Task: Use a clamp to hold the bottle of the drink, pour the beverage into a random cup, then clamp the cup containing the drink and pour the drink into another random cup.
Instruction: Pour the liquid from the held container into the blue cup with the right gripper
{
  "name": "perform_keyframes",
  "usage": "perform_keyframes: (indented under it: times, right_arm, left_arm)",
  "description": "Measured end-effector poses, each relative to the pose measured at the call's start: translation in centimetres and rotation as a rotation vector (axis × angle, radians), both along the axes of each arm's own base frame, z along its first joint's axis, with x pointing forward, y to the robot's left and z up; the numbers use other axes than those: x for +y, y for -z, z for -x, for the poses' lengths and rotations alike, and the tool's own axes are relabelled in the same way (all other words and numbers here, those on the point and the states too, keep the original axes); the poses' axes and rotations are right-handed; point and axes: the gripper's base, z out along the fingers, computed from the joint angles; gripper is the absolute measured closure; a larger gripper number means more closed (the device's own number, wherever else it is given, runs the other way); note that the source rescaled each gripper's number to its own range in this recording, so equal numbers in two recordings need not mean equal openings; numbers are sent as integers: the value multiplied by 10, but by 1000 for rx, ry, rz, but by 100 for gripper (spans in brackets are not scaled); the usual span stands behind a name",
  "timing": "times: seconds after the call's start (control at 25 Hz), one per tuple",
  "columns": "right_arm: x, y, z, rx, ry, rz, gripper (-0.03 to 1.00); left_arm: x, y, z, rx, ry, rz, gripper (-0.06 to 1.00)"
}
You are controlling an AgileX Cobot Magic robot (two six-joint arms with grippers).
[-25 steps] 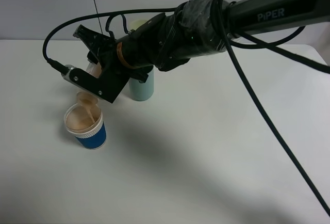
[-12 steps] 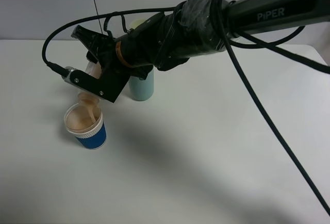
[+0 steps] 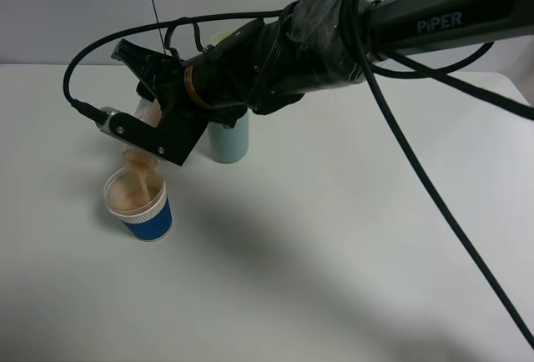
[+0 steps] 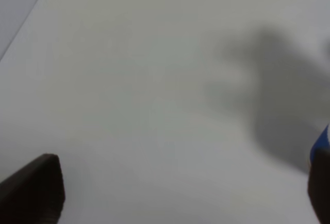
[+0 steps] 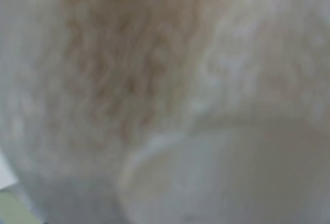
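Peach-tan drink (image 3: 148, 180) streams from the bottle (image 3: 150, 117), pinched tilted in the right clamp's (image 3: 138, 99) fingers just above the blue-and-white cup (image 3: 143, 212); left fingers (image 4: 36, 188) spread idle; next, likely, righting the bottle before gripping that cup.

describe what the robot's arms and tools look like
The right arm is black, with white PiPER lettering, a glossy black wrap and loose black cables. The right tool is black and angular, with an orange band behind it and a silver tip. The left tool shows only dark finger ends.
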Motion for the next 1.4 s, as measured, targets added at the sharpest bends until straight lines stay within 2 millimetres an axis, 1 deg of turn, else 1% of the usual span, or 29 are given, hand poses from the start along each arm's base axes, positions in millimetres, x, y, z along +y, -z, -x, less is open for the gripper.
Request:
perform_keyframes:
  times: [0.24, 0.84, 0.96, 1.4]
  right_arm:
    - [2, -6, 3, -17, -1, -6, 97]
    - [1, -6, 3, -53, -21, 23, 97]
    - [4, -6, 6, -69, -40, 34, 97]
    - [8, -6, 10, -92, -66, 52, 97]
  left_arm:
    - [0, 0, 0, 0, 0, 0, 6]
    - [0, 0, 0, 0, 0, 0, 6]
    - [0, 0, 0, 0, 0, 0, 6]
    - [0, 0, 0, 0, 0, 0, 6]
